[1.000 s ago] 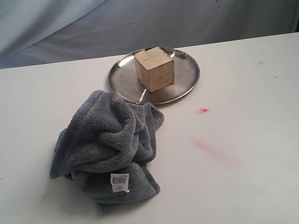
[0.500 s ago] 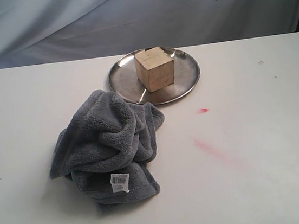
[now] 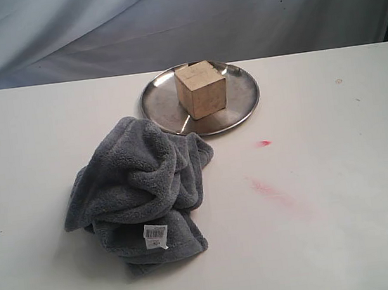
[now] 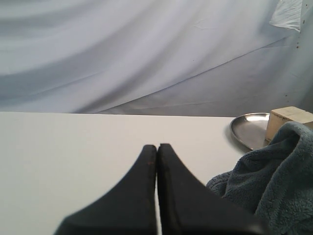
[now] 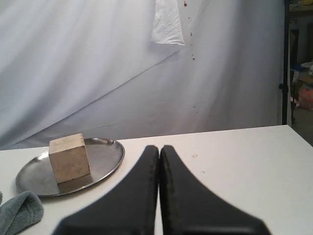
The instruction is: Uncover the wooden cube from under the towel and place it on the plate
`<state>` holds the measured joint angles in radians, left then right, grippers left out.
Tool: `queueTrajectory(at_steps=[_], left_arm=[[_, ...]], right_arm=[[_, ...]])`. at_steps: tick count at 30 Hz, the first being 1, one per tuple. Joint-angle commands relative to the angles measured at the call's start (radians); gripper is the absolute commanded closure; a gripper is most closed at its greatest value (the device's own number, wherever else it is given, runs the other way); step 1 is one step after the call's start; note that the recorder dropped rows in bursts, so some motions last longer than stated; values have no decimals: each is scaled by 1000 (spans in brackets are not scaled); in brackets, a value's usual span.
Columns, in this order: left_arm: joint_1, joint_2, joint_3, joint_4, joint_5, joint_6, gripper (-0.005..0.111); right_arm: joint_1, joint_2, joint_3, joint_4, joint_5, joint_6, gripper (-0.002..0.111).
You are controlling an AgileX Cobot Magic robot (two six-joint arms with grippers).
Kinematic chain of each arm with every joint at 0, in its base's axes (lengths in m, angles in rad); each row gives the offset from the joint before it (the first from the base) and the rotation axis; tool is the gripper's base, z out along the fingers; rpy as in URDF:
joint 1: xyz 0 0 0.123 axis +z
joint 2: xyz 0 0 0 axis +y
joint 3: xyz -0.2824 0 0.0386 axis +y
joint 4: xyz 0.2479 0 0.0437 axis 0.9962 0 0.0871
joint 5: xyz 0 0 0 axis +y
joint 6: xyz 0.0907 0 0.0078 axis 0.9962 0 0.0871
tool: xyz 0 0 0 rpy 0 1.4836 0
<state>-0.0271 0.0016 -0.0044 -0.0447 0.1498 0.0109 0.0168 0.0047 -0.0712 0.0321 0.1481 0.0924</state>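
The wooden cube (image 3: 202,89) stands uncovered on the silver plate (image 3: 242,101) at the back of the table; the right wrist view shows cube (image 5: 69,157) and plate (image 5: 106,155) too. The blue-grey towel (image 3: 139,191) lies crumpled in front of the plate, its edge just overlapping the rim, white tag facing forward. Neither arm appears in the exterior view. My left gripper (image 4: 157,146) is shut with nothing between its fingers, held well above the table. My right gripper (image 5: 159,148) is shut and empty, apart from the plate.
Pink smears (image 3: 276,193) and a small red spot (image 3: 263,143) mark the white table right of the towel. A grey-blue cloth backdrop (image 3: 178,19) hangs behind the table's far edge.
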Motion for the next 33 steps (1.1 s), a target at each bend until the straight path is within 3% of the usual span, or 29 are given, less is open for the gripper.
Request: queueTrajectory(at_steps=[1,8,33], left_arm=[[-1,-2,4,1,-4,-2,105],[-1,-2,4,1,-4,-2,105],[-1,-2,4,1,-4,0,105]], right_arm=[[-7,-5,55,-5,-58,-76,108],[-7,-5,71,6,-53,-294,108],[-7,-5,71,21,-53,-298,108]])
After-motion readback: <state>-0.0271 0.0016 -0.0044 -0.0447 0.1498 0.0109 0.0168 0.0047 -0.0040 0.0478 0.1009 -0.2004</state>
